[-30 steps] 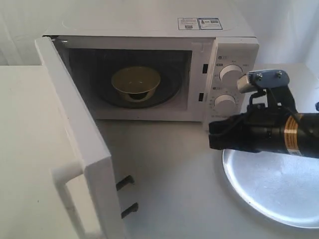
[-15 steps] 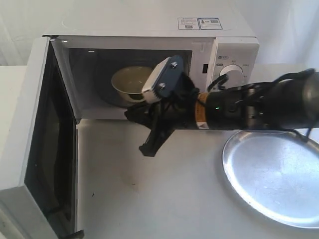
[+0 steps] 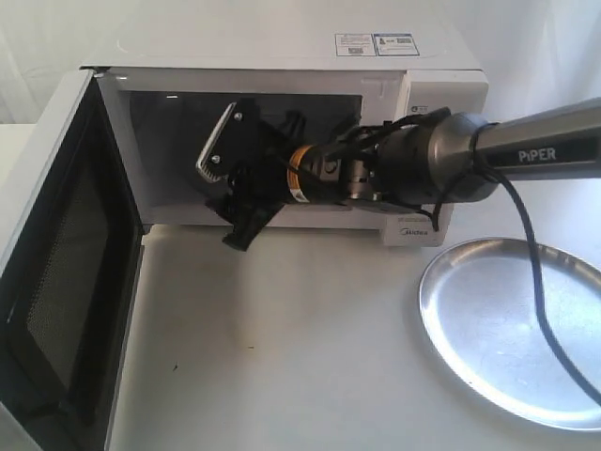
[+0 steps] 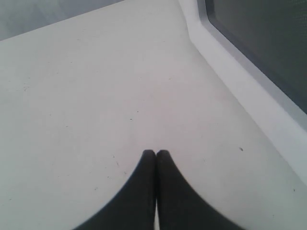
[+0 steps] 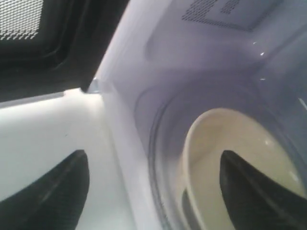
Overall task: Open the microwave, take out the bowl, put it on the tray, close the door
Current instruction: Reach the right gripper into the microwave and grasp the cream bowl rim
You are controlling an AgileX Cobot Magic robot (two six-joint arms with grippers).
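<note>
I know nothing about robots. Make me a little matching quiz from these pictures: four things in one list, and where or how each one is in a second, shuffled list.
Things
1. door
2. bowl
3. tray
4. left tool

States
A. shut, over the table
B. inside the microwave
C. swung wide open
D. shiny silver, lying on the table

Pairs: 1-C, 2-B, 3-D, 4-A
</note>
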